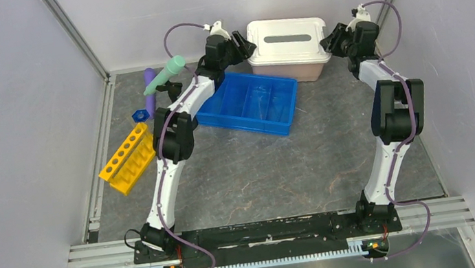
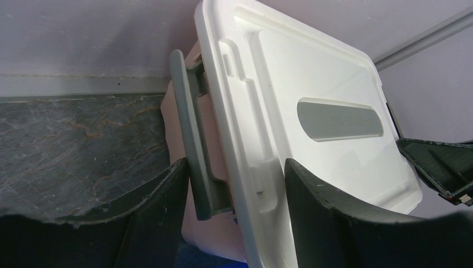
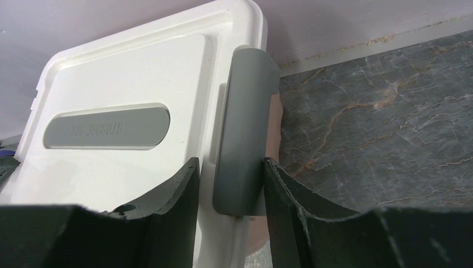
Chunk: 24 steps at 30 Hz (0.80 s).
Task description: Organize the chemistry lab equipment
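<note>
The yellow holed tube rack (image 1: 128, 159) lies at the left of the table. Behind it are a mint-green tube (image 1: 166, 73), a purple tube (image 1: 150, 92) and a small blue funnel (image 1: 138, 114). Both grippers are at the pink bin's white lid (image 1: 287, 39). My left gripper (image 1: 245, 43) (image 2: 235, 164) is open, its jaws straddling the left grey latch (image 2: 192, 151) and the lid edge (image 2: 240, 139). My right gripper (image 1: 332, 40) (image 3: 230, 164) is shut on the right grey latch (image 3: 242, 139), with one finger on each side of it.
The blue divided tray (image 1: 289, 103) sits just in front of the bin, under the left forearm. Grey walls and aluminium rails close the table at the left, back and right.
</note>
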Available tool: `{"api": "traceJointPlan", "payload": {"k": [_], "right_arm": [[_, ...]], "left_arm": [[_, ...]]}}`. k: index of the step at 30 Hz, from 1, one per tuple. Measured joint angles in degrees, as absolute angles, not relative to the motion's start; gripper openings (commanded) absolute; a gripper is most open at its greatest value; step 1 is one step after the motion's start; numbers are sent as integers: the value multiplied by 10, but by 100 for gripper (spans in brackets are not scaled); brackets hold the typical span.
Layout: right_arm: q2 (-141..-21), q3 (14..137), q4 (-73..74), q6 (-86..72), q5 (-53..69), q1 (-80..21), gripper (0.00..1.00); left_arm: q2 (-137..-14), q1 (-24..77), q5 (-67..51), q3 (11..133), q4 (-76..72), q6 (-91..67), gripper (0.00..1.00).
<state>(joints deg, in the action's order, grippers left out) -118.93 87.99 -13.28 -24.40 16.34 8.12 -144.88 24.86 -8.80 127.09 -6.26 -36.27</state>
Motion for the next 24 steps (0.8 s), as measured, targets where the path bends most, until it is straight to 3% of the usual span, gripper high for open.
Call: {"api": "traceJointPlan", "payload": {"k": [8, 15, 24], "right_arm": [[-1189, 851, -189, -276, 177, 84, 41], [-1189, 849, -196, -283, 178, 84, 41], [-1189, 848, -196, -287, 178, 85, 41]], "left_arm": [[-1449, 251, -77, 1272, -75, -336, 61], [-1449, 260, -74, 1272, -67, -304, 71], [-1449, 261, -74, 1274, -62, -299, 61]]}}
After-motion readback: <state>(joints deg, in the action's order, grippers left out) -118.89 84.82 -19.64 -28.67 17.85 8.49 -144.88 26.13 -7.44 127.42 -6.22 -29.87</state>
